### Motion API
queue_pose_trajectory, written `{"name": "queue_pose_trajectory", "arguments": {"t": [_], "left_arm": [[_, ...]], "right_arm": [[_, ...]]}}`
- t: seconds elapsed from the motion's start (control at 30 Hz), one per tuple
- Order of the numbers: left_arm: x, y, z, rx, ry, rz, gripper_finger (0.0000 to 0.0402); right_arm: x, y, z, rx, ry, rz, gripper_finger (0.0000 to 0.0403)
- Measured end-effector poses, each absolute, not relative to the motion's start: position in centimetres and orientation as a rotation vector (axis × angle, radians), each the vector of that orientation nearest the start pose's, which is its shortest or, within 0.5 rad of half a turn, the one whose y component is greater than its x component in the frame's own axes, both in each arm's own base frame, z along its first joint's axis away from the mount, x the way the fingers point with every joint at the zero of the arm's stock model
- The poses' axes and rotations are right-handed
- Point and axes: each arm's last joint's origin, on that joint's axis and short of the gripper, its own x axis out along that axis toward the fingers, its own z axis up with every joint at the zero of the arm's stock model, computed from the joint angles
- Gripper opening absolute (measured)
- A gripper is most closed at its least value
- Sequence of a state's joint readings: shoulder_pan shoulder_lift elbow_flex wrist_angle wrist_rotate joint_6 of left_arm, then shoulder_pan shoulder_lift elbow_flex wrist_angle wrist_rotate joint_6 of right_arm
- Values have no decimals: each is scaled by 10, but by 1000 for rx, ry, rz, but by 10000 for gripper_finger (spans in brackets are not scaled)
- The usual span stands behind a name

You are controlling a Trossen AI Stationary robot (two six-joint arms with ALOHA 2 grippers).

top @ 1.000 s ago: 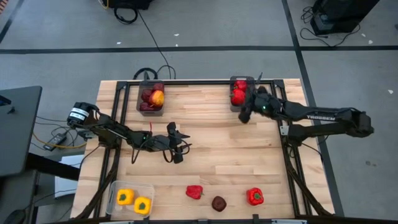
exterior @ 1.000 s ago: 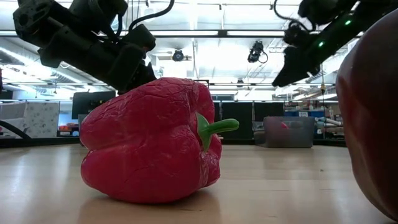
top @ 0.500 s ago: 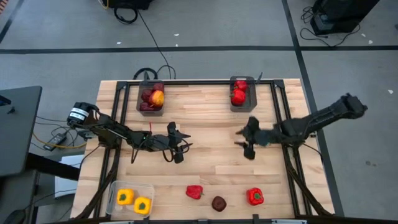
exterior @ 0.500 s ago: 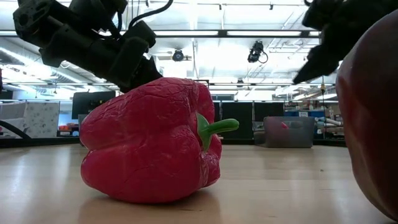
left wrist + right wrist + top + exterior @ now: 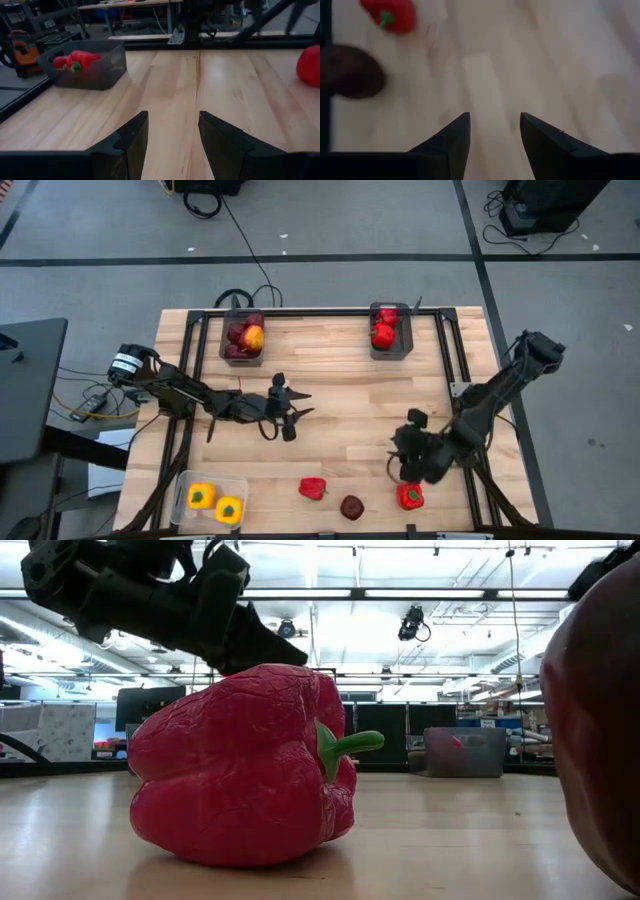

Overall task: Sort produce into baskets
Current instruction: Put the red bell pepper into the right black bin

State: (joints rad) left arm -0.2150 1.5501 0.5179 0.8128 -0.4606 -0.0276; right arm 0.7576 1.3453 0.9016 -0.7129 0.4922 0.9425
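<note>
My right gripper [image 5: 402, 467] [image 5: 492, 134] is open and empty, low over the table near its near right corner, just far of a red pepper [image 5: 410, 497]. A second red pepper [image 5: 313, 488] [image 5: 387, 15] [image 5: 240, 775] and a maroon apple [image 5: 352, 507] [image 5: 350, 70] lie on the table by the near edge. My left gripper [image 5: 292, 410] [image 5: 172, 132] is open and empty over the table's middle. A dark grey basket [image 5: 243, 337] holds apples, another [image 5: 388, 330] [image 5: 87, 62] holds red peppers, and a clear bin [image 5: 212, 498] holds two yellow peppers.
Bare wood lies between the two grippers and across the table's middle. A black frame rail runs along the table's far and side edges [image 5: 300, 310]. The two grey baskets stand at the far edge, the clear bin at the near left corner.
My right gripper has swung from the red-pepper basket at the far edge toward the near edge and down, ending beside the red pepper at the near right. My left gripper has turned a little in place over the table's middle.
</note>
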Motion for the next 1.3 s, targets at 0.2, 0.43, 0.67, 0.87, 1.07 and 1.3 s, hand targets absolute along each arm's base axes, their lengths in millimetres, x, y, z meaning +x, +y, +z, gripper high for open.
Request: {"name": "queue_pose_trajectory", "arguments": {"t": [0.2,0.43,0.67,0.87,1.07,1.3], "left_arm": [[280,-48,168,42,196,248,182],[281,-44,171,67,177,257,182],[281,-45,170,44,179,241,182],[280,-47,169,4,182,237,182],[280,-47,169,4,182,234,182],[280,-47,169,4,183,234,182]], "right_arm": [[197,195,255,348,1178,-250,176],[201,232,267,522,1306,-221,175],[193,249,250,554,1399,-271,168],[192,252,243,518,1425,-299,157],[189,248,235,489,1453,-324,150],[190,249,226,481,1443,-281,135]]}}
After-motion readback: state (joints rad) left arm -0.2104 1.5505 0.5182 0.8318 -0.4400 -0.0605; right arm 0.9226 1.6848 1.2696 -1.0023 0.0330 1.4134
